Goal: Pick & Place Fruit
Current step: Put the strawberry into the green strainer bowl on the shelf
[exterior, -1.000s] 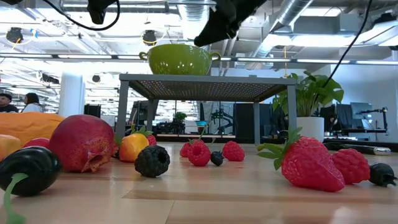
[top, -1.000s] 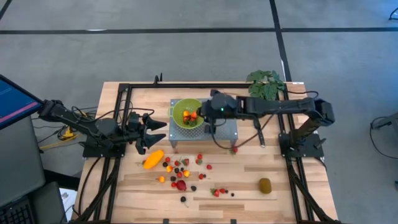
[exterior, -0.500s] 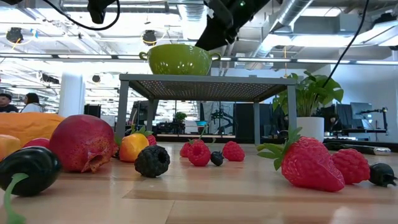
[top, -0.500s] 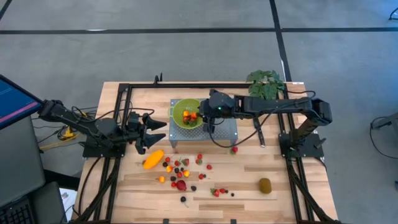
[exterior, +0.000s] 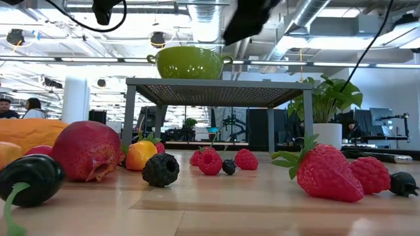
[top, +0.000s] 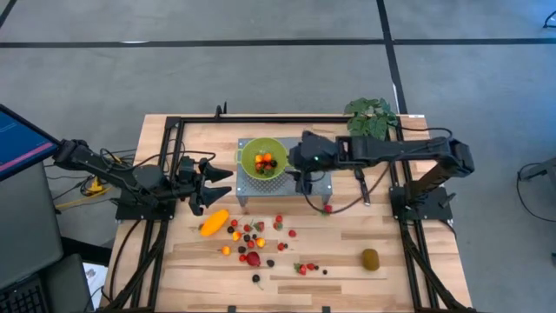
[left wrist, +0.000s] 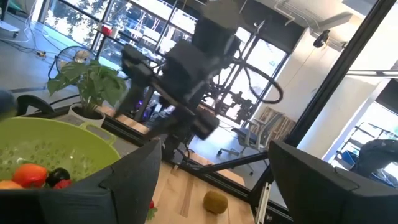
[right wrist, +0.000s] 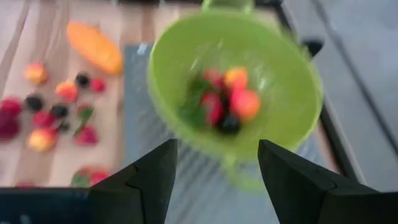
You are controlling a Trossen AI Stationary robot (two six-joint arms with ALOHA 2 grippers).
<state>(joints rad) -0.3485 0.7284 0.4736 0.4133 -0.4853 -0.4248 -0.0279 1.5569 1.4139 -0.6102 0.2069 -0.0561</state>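
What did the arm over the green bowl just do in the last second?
The right gripper was over the green bowl; it has pulled back to the bowl's right, off the rim, and its fingers have spread open with nothing between them. Small fruit lies in the bowl. The left gripper, the fruit on the table and the bowl on its stand stayed put.

A green bowl (left wrist: 56, 140) holds small fruit (left wrist: 28, 175); a kiwi (left wrist: 215, 201) lies beyond it.
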